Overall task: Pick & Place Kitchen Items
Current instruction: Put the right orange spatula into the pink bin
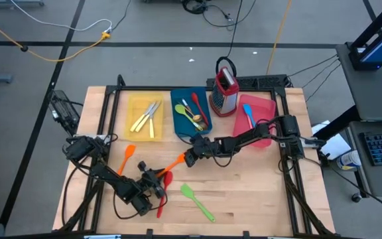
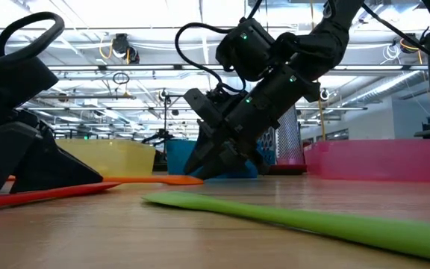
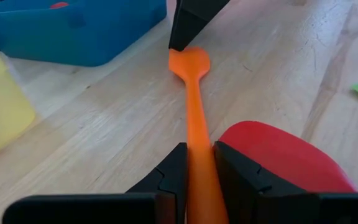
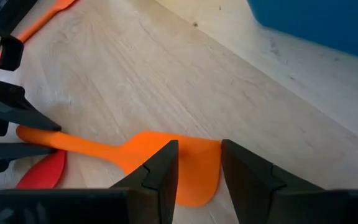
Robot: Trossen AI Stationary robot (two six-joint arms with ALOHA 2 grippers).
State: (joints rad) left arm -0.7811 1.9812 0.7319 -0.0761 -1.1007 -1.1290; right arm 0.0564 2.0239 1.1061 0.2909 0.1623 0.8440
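An orange spatula lies on the wooden table between my two arms. My left gripper is at its handle end and is shut on it. My right gripper points down over the blade with a narrow gap: one finger is over the blade, the other just past its end. A red spoon lies beside the left gripper. A green spatula and a second orange spatula lie flat nearby. My left gripper pinches the orange spatula's handle between its two fingers, near the free end, with the fingers lying along the handle. The blade end rests on the table. My right gripper has a fingertip at the blade's far end; whether it touches, I cannot tell.
Along the far side stand a yellow tray with cream-handled cutlery, a blue tray with several utensils, and a pink tray with a blue utensil. A red-framed box grater stands between the blue and pink trays. Bare wood lies toward the near right.
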